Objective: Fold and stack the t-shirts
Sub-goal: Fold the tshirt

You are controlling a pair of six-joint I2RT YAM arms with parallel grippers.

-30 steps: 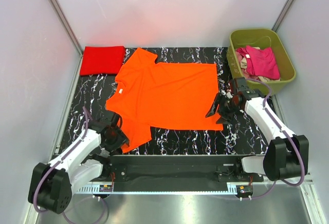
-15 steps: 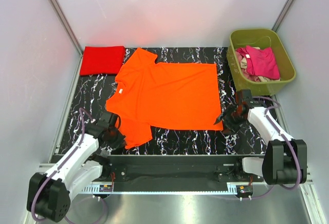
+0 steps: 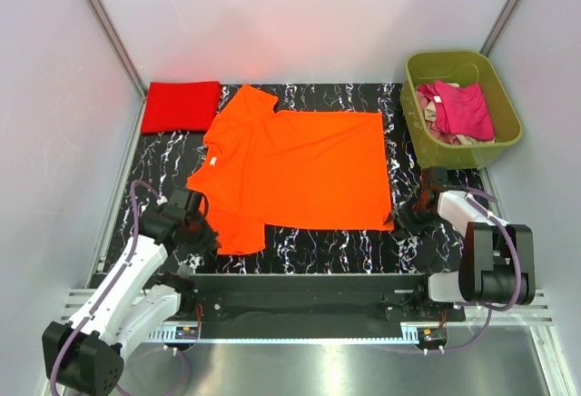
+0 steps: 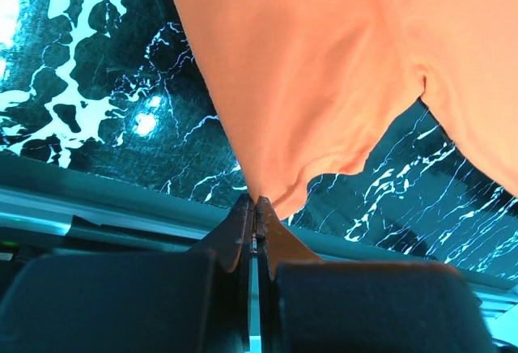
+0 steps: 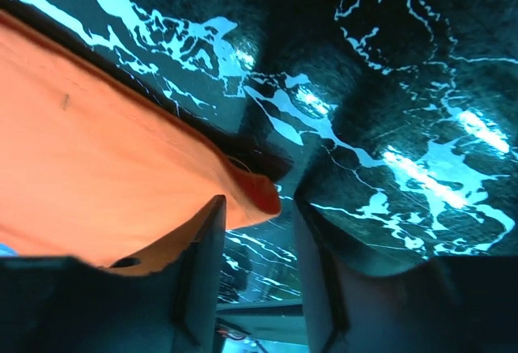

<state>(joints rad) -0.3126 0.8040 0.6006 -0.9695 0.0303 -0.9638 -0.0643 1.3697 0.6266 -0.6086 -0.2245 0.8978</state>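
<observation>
An orange t-shirt [image 3: 300, 164] lies spread flat on the black marbled table [image 3: 318, 249]. My left gripper [image 3: 205, 232] is at the near edge of the shirt's left sleeve. In the left wrist view the left gripper [image 4: 256, 201] is shut, its tips pinching the hem of the orange sleeve [image 4: 307, 61]. My right gripper [image 3: 406, 217] sits at the shirt's near right corner. In the right wrist view the right gripper [image 5: 259, 201] has its jaws apart, and the orange corner [image 5: 255, 191] lies between them. A folded red t-shirt [image 3: 180, 105] rests at the far left.
An olive bin [image 3: 454, 55] at the far right holds pink t-shirts [image 3: 463, 110] and other crumpled clothes. White walls enclose the table on three sides. A metal rail [image 3: 309, 282] runs along the near edge between the arm bases.
The left gripper shut on the sleeve's hem and rose. The right gripper dropped to the shirt's near right corner, and its jaws have narrowed around it.
</observation>
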